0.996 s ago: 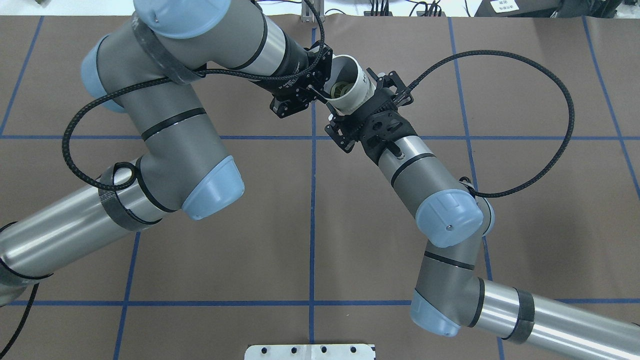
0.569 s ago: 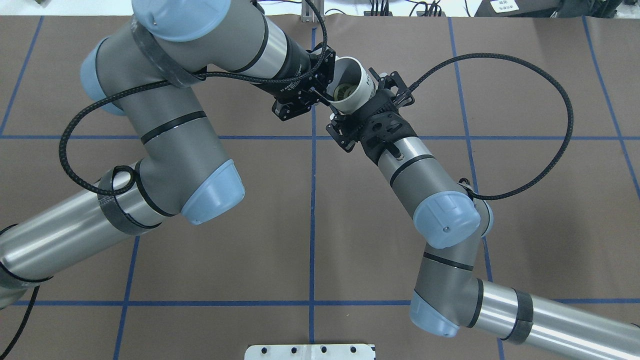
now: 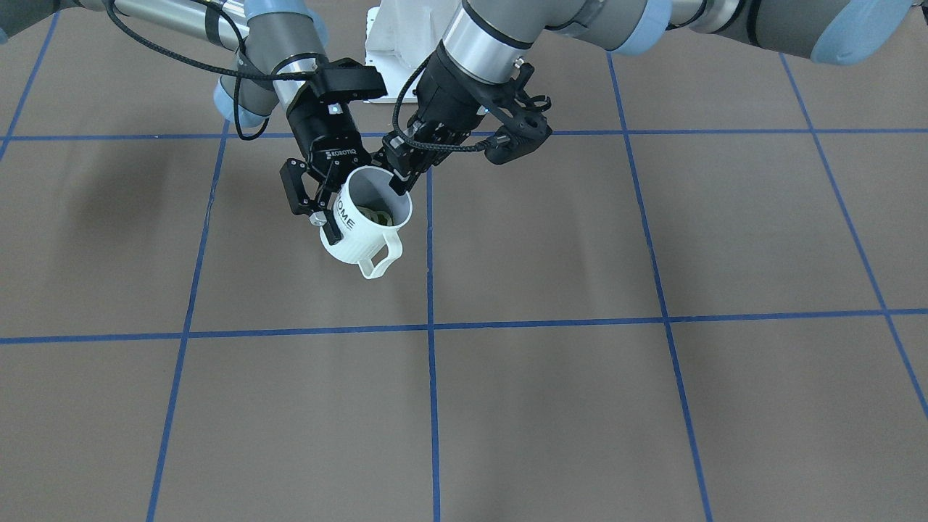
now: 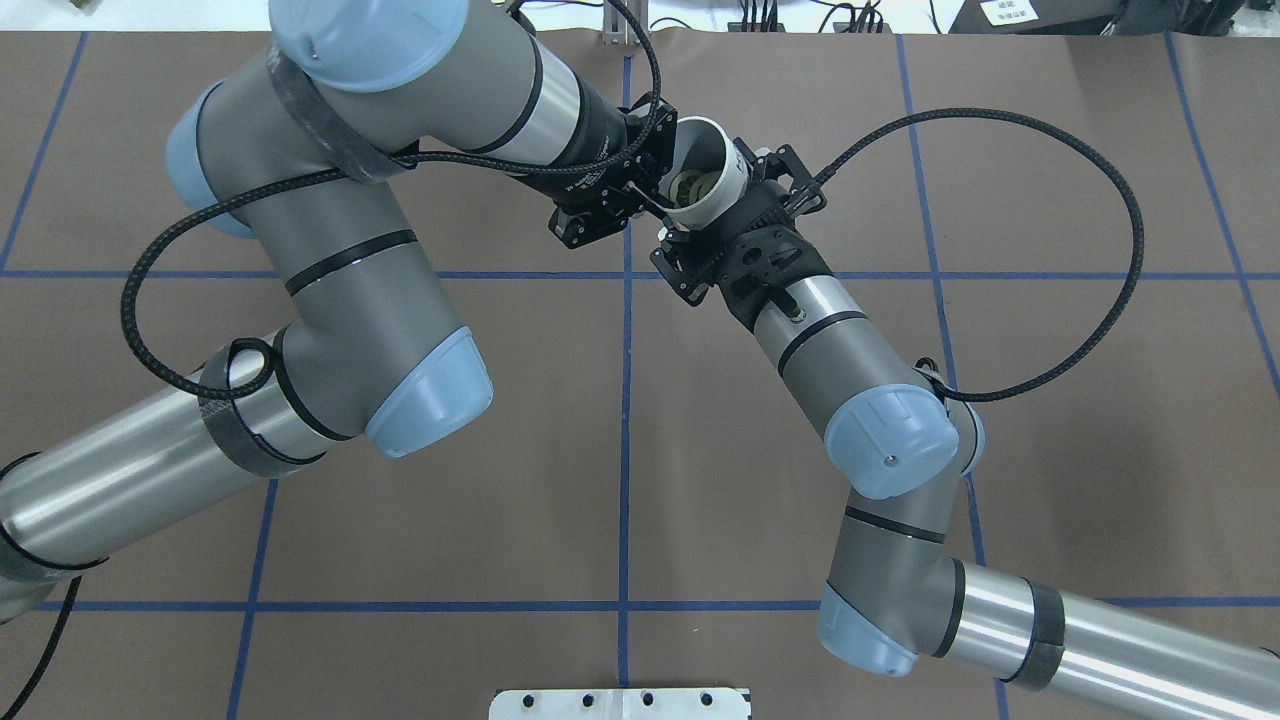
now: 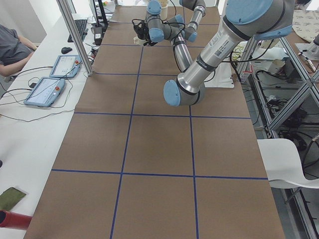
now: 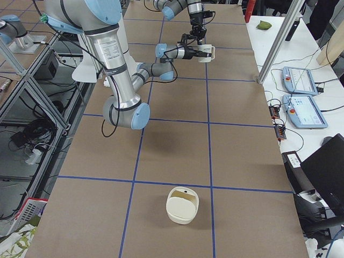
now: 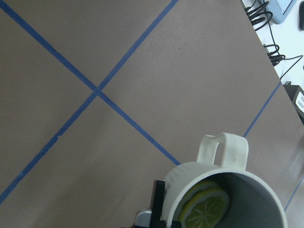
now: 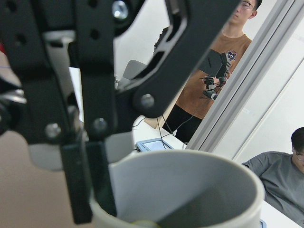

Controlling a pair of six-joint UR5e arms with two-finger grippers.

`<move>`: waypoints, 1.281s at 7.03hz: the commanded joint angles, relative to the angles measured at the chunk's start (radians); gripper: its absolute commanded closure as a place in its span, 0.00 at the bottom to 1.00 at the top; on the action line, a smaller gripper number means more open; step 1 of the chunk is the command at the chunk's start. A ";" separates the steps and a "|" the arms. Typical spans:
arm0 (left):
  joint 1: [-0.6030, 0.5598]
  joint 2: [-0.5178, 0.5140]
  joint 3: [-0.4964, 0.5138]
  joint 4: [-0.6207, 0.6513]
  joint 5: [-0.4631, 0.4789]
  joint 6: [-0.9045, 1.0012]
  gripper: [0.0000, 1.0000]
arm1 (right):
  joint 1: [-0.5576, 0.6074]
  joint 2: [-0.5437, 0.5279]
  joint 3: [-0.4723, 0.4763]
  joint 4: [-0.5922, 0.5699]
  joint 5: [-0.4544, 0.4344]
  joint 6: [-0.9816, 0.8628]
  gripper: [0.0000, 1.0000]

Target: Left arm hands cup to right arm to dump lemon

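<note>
The white ribbed "HOME" cup point(image 3: 360, 245) hangs above the table, slightly tilted, with its handle toward the front camera. A yellow-green lemon slice point(image 3: 377, 215) lies inside; it also shows in the left wrist view point(image 7: 204, 209). My left gripper point(image 3: 397, 187) is shut on the cup's rim, one finger inside and one outside. My right "ROBOTIQ" gripper point(image 3: 335, 217) is open with its fingers astride the cup's body, one pad point(image 3: 331, 229) at the lettering. In the overhead view the cup point(image 4: 700, 208) sits between the left gripper point(image 4: 658, 200) and the right gripper point(image 4: 738, 190).
A cream container point(image 6: 183, 204) stands on the brown table point(image 4: 620, 450) far toward my right end. A white base plate point(image 4: 620, 703) is at the near edge. Operators and tablets point(image 5: 47, 89) are beside the far edge.
The left arm has shifted a little to the right and brought the cup more upright, deeper between the right gripper's fingers. The right arm has barely moved.
</note>
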 commanded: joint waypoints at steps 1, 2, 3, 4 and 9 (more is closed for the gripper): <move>-0.001 0.009 -0.018 0.000 -0.003 0.019 0.01 | -0.008 0.001 0.000 0.001 -0.004 0.010 0.86; -0.006 0.015 -0.053 0.001 -0.010 0.049 0.00 | -0.010 -0.002 0.000 0.004 -0.004 0.012 0.89; -0.014 0.035 -0.084 0.030 -0.036 0.098 0.00 | -0.013 -0.004 0.000 0.007 -0.004 0.012 0.90; -0.041 0.052 -0.139 0.109 -0.067 0.184 0.00 | -0.013 -0.008 0.003 0.013 -0.004 0.013 0.90; -0.256 0.321 -0.244 0.202 -0.210 0.713 0.00 | 0.056 -0.086 0.058 0.016 -0.054 0.232 1.00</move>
